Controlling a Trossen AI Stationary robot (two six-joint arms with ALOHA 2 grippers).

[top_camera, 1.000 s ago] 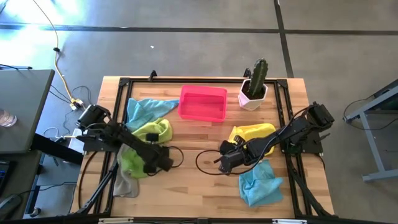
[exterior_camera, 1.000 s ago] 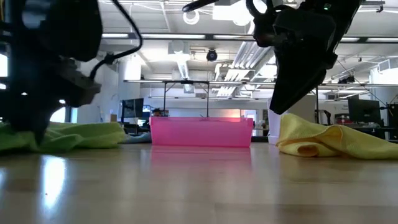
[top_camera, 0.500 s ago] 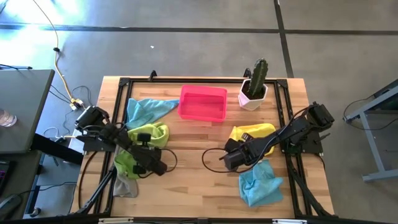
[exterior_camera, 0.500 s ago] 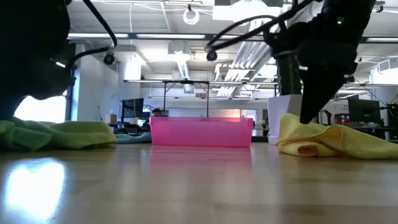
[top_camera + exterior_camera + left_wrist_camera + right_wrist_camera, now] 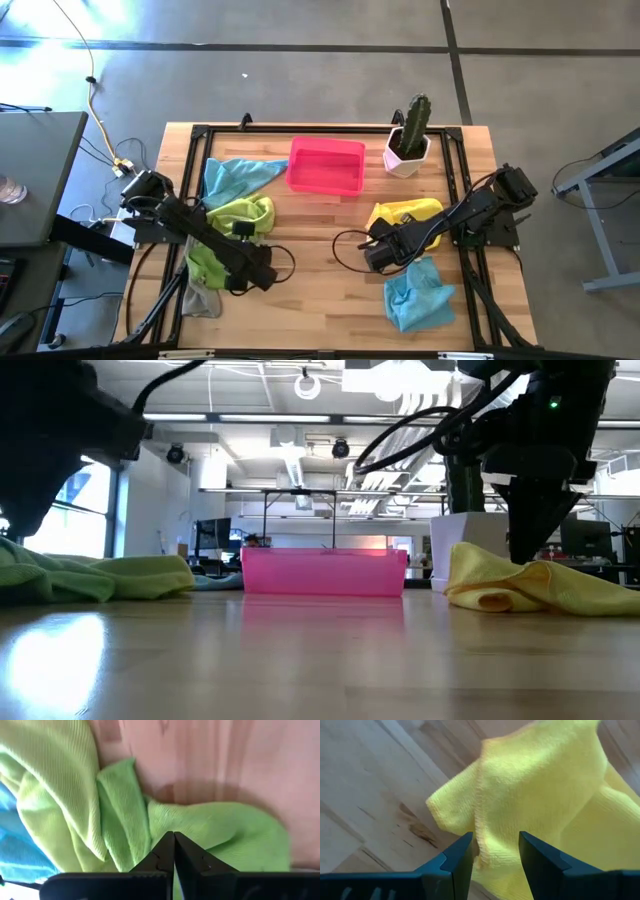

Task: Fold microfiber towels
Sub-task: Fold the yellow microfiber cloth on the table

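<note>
The left gripper [image 5: 174, 851] has its two fingers pressed together with nothing between them, just over the edge of a lime green towel [image 5: 232, 238] at about 8 o'clock on the table [image 5: 310, 305]; the right gripper [image 5: 496, 851] has its fingers apart around the edge of the yellow towel [image 5: 408, 218] at about 3 o'clock. A light blue towel [image 5: 416, 293] lies at 5 o'clock; another light blue towel [image 5: 230, 177] lies at 10 o'clock; farthest back, the pink tray [image 5: 326, 166] sits at 12 o'clock.

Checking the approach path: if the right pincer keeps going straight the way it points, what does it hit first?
Most likely the yellow towel: the right pincer stands open with the towel's hemmed edge right between its fingers. Whether it already touches the cloth cannot be told.
</note>
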